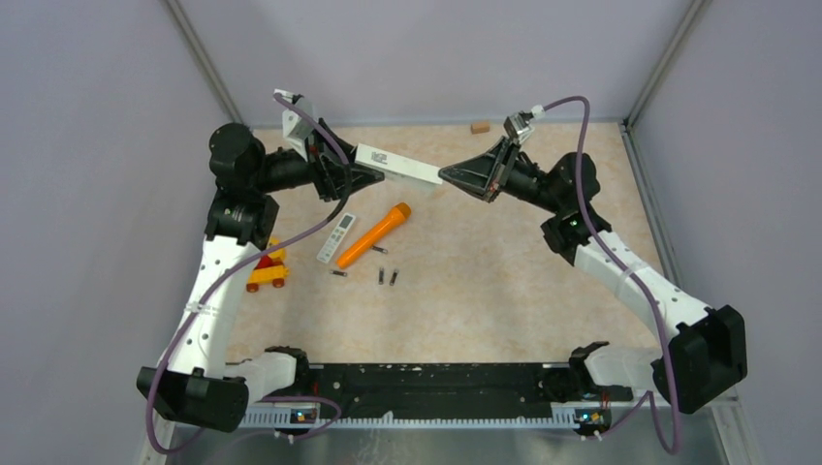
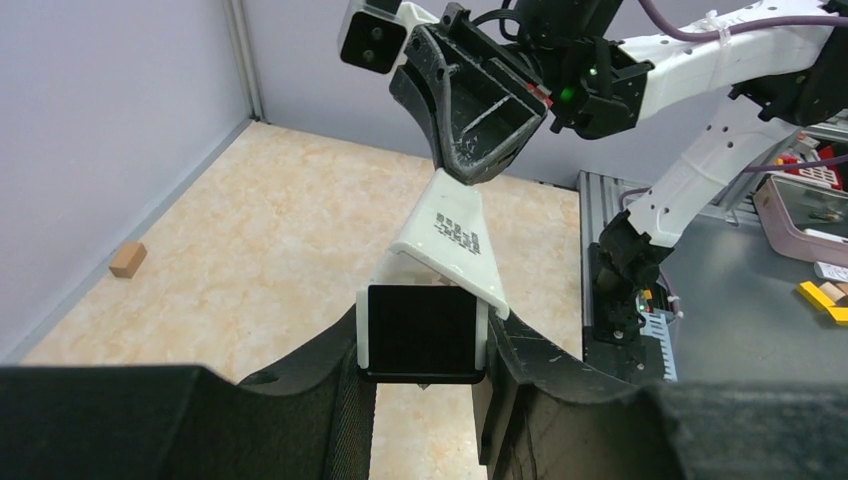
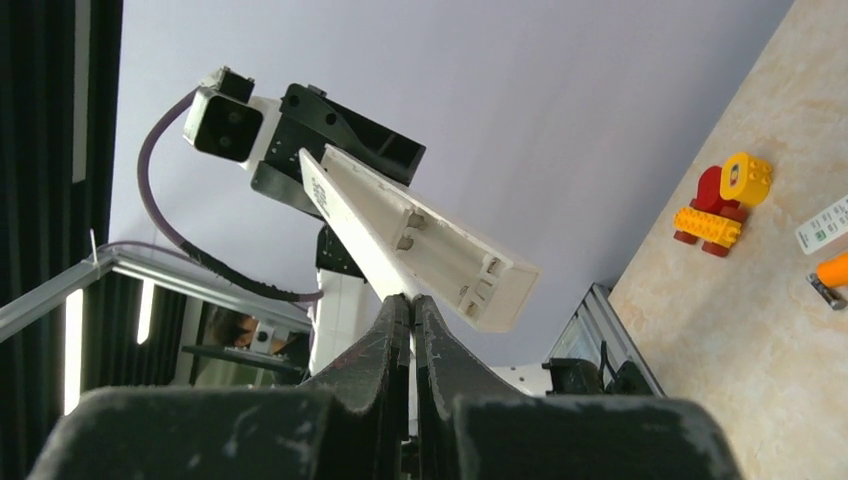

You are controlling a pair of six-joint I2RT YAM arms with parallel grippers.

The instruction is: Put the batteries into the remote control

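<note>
A long white remote control is held in the air between the arms, my left gripper shut on its dark-faced end. Its thin white battery cover stands lifted like a flap. My right gripper is shut on the tip of this cover, and the open battery compartment shows beside it. In the top view the right gripper meets the remote's right end. Several small dark batteries lie on the table below, next to an orange torch-like tube.
A smaller white remote lies left of the orange tube. A yellow and red brick toy sits near the left arm. A small wooden block rests by the back wall. Grey walls close in three sides.
</note>
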